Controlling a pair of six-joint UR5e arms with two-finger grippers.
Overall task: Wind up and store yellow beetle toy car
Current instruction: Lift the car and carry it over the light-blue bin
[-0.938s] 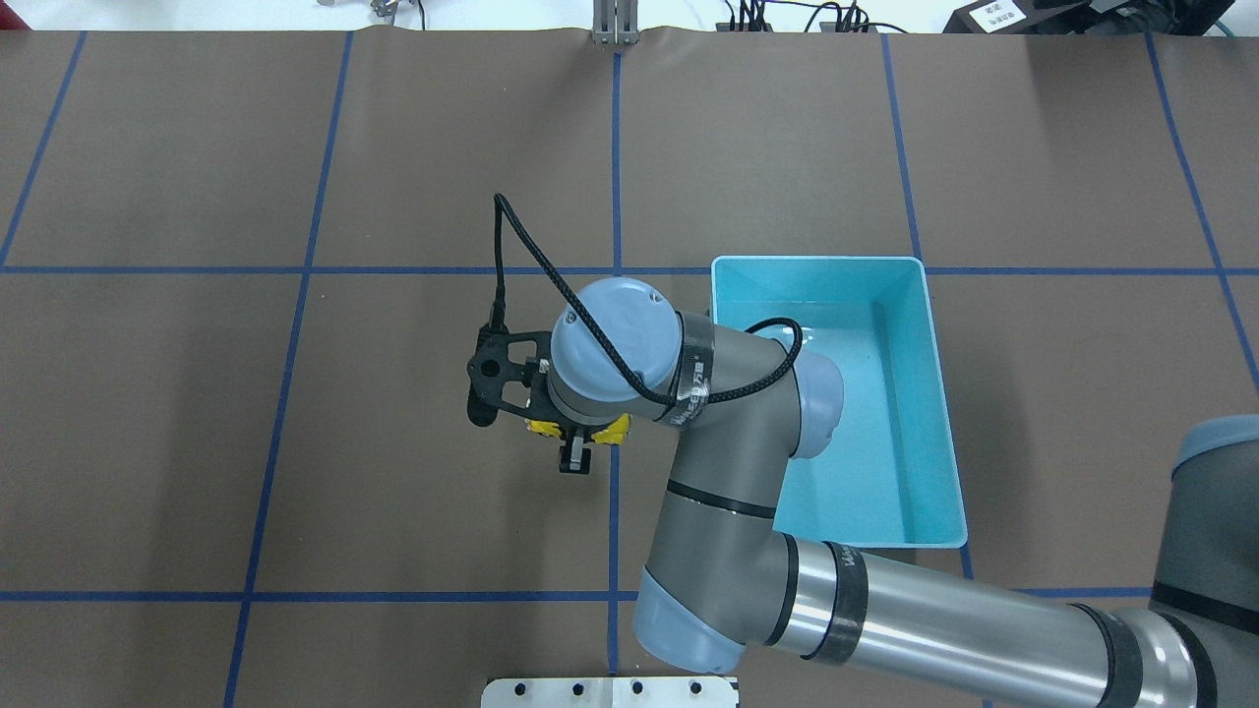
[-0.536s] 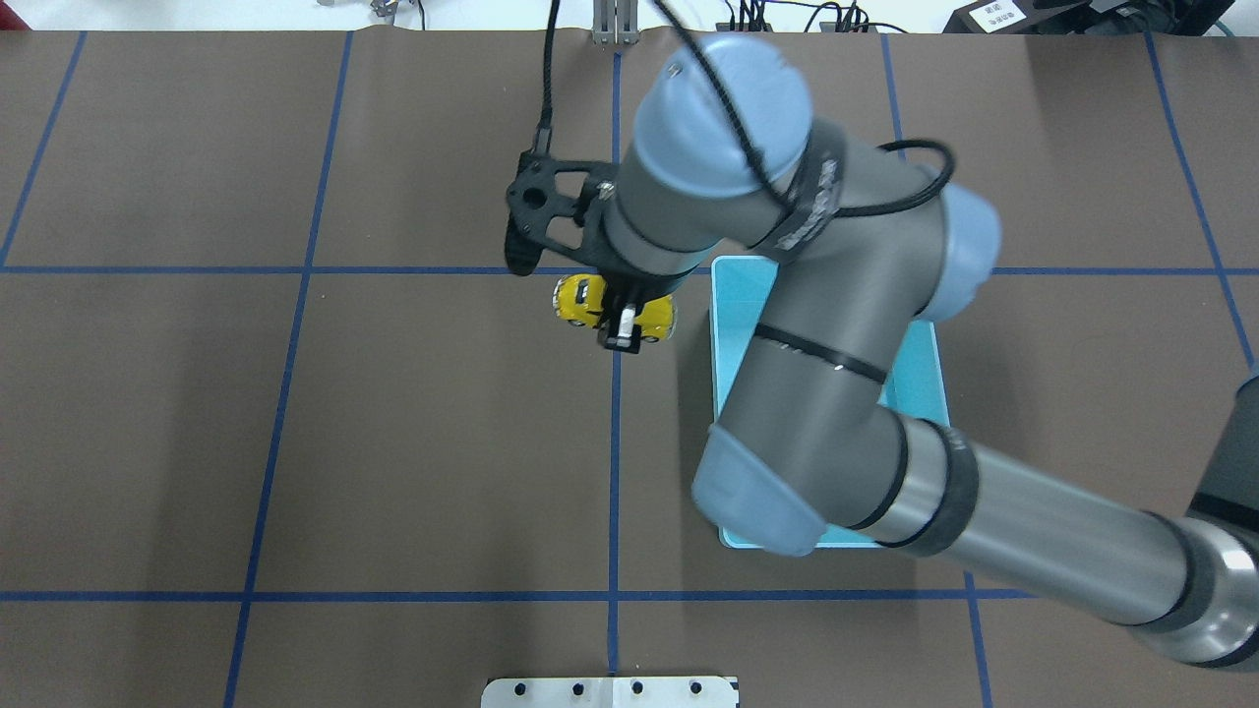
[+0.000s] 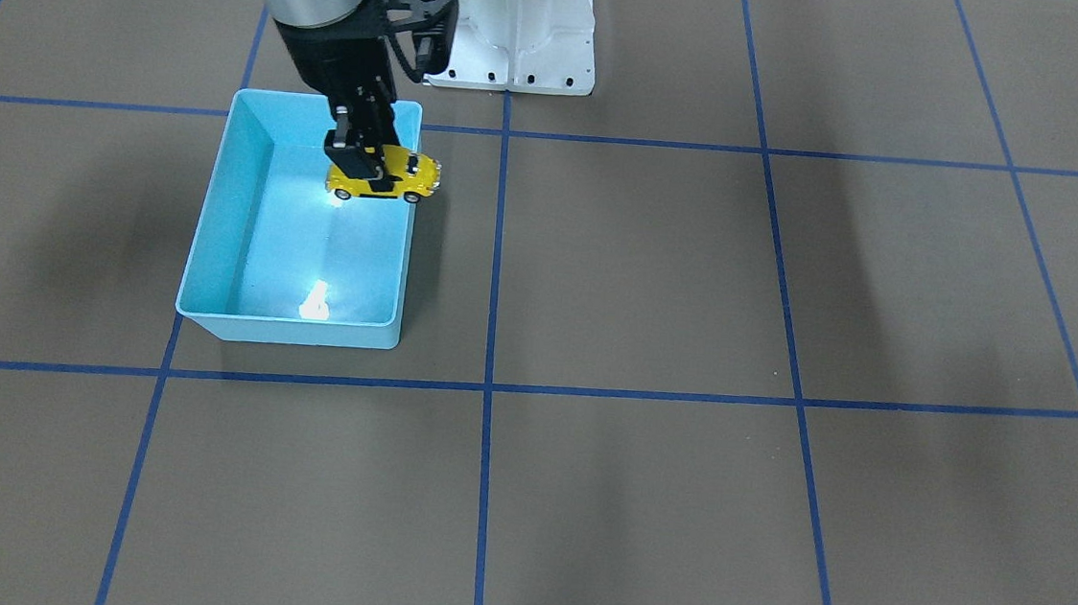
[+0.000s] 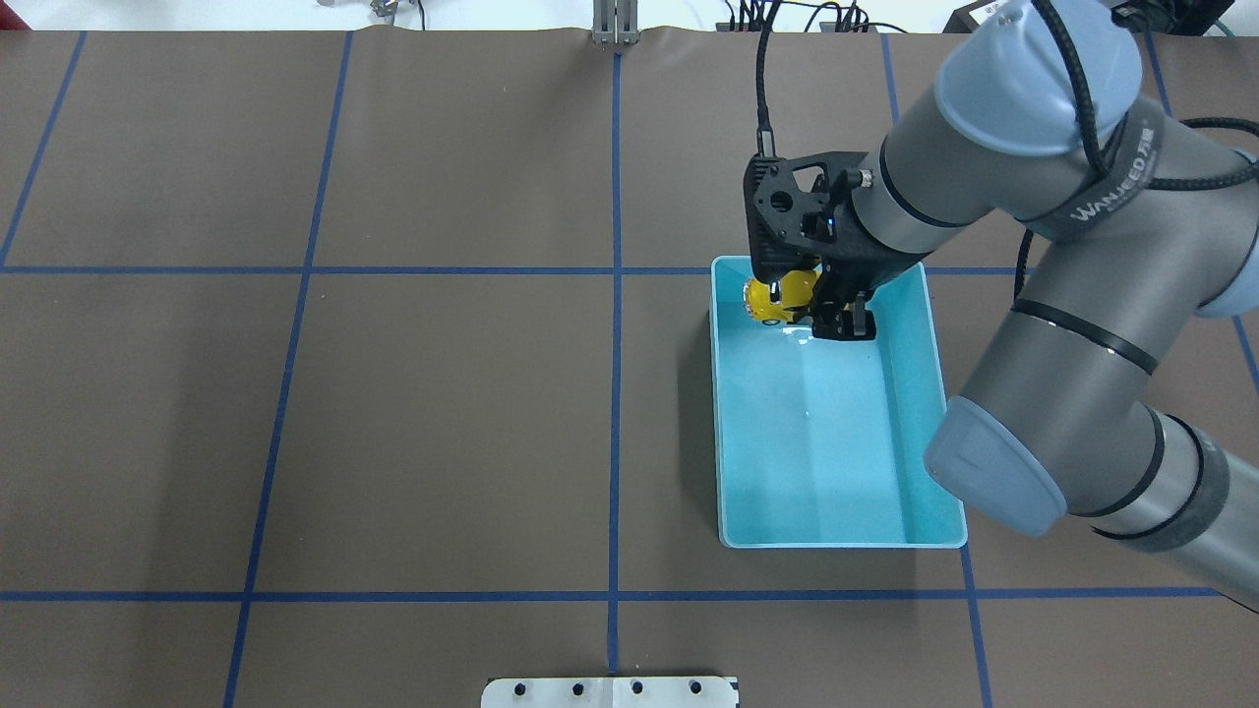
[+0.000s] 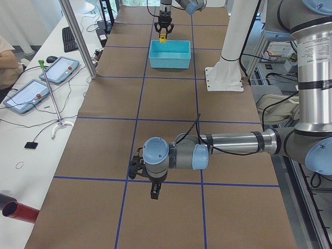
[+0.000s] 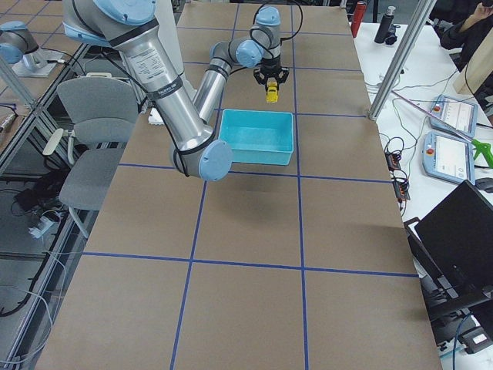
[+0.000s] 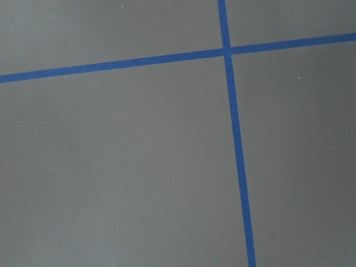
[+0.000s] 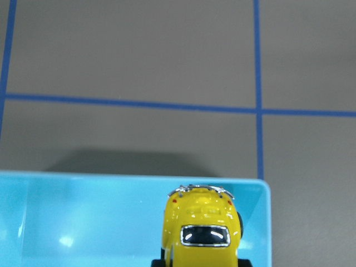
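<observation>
The yellow beetle toy car (image 4: pixel 777 298) hangs in the air over the far left corner of the light blue bin (image 4: pixel 836 540), with my right gripper (image 4: pixel 811 310) shut on its sides. From the front, the car (image 3: pixel 393 176) rides level above the bin's (image 3: pixel 204 218) rim, near the robot-side corner. The right wrist view looks down on the car's roof and rear window (image 8: pixel 203 231) with the bin's wall (image 8: pixel 83 222) beneath. My left gripper (image 5: pixel 154 193) points down at bare table far from the bin, and I cannot tell its state.
Blue tape lines grid the brown table. The white robot base (image 3: pixel 517 31) stands behind the bin. A metal pole (image 5: pixel 78 39), tablets (image 5: pixel 28 93) and a seated person's arm (image 5: pixel 8 57) lie along the operators' side.
The right arm lifted the car off the table's middle, carried it up and to the right, and now holds it over the bin's corner.
</observation>
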